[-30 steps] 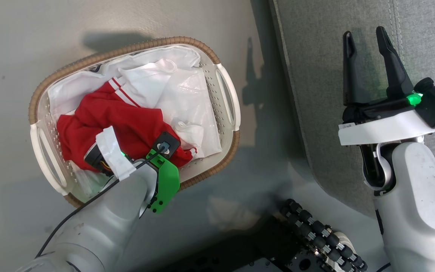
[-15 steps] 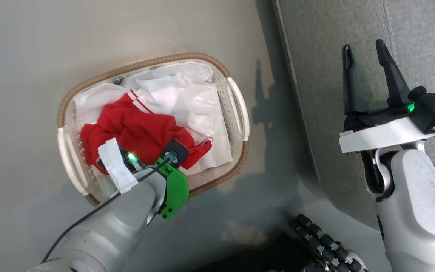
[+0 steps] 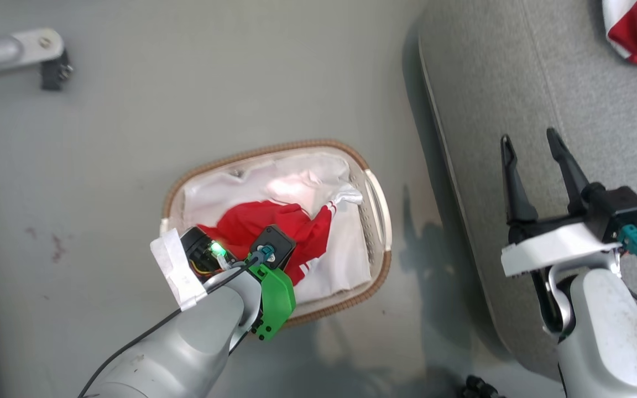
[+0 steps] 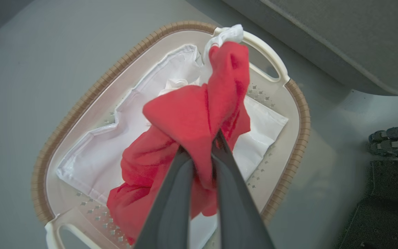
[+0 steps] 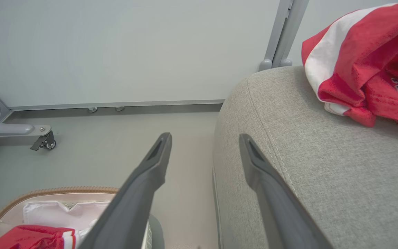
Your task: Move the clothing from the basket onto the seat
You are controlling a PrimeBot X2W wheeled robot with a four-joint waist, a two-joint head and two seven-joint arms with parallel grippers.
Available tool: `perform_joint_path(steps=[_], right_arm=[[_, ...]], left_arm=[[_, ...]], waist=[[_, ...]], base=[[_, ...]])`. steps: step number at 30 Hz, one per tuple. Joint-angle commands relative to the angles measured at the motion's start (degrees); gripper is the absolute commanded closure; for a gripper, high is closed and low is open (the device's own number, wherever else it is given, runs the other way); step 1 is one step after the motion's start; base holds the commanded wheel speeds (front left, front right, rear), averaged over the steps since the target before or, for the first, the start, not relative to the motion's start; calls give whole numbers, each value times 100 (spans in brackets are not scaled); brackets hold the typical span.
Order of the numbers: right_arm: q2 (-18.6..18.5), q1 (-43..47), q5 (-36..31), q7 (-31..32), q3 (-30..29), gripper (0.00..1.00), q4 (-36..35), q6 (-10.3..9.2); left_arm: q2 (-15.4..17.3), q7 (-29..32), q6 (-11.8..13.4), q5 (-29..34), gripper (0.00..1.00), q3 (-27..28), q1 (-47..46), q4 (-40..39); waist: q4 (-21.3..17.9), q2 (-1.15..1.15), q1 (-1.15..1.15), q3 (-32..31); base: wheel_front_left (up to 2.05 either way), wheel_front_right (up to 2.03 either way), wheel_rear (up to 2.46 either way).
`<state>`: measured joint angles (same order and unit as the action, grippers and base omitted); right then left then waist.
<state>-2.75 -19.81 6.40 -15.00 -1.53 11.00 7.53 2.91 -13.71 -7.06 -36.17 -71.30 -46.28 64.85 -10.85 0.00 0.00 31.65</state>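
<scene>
The oval white basket (image 3: 376, 193) (image 4: 285, 76) with a brown woven rim stands on the floor left of the grey sofa (image 3: 573, 99) (image 5: 323, 173). One red garment (image 3: 274, 226) (image 4: 192, 117) hangs bunched above the white liner (image 4: 98, 155), pinched between the fingers of my left gripper (image 4: 200, 143), which is shut on it. A second red garment with a white band (image 3: 636, 27) (image 5: 365, 65) lies on the sofa at the far right. Over the sofa's edge my right gripper (image 3: 528, 141) (image 5: 204, 138) stands open, holding nothing.
A grey metal leg with a small caster (image 3: 47, 55) (image 5: 43, 141) stands on the floor at the far left. A pale wall and a metal post (image 5: 285, 31) rise behind the sofa. The robot's dark wheeled base (image 4: 392, 138) sits near the basket.
The head camera has risen and tilted, so the whole picture has shifted down. My left gripper has lifted the red garment up from the basket. The right gripper stays open.
</scene>
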Motion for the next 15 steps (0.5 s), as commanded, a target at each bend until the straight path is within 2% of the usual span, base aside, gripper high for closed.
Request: perform_joint_path(steps=[1, 9, 15], right_arm=[[-26, 178, -60, -28, -32, 0, 48, -8], [-25, 646, -140, -28, -8, 0, 212, -8], [-25, 887, -194, -28, -7, 0, 295, -8]], left_arm=[[-2, -62, -18, -11, 100, -21, 98, -45], [193, -157, -33, 389, 100, -89, -147, -257], [472, -156, -31, 782, 100, -142, -437, -638]], waist=[[485, 0, 0, -973], [608, 0, 0, -1894], [620, 0, 0, -2429]], base=[[0, 0, 0], [0, 0, 0], [0, 0, 0]])
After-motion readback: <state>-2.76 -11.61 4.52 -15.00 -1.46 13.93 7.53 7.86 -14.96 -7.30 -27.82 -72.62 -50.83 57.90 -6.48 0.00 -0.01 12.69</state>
